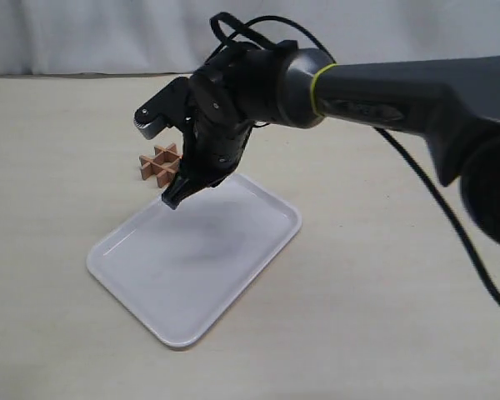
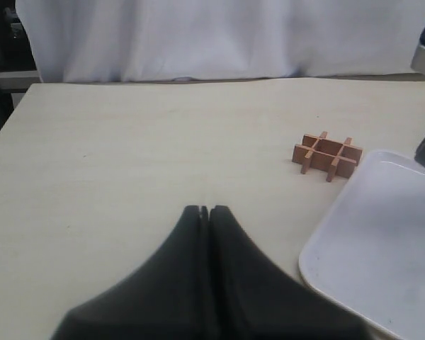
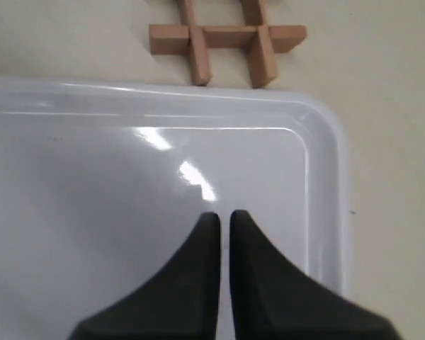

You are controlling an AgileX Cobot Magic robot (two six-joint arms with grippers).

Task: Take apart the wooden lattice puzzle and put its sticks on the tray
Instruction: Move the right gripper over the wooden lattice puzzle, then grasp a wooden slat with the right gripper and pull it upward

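A pale cream tabletop (image 1: pixel 375 317) with faint wood grain fills the scene, a white cloth backdrop (image 1: pixel 83 33) hangs in soft folds along its far edge, and some dark, indistinct equipment (image 2: pixel 0 49) stands beyond one table corner.

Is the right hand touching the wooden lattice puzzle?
Apart. The right wrist view shows the right hand over the tray, its rim lying between hand and puzzle.

The right arm (image 1: pixel 400 92) reaches in level, its wrist bent so the right gripper (image 1: pixel 173 198) points steeply downward, jaws closed to a thin slit. The left gripper (image 2: pixel 204 210) has its jaws pressed together, fingertips touching.
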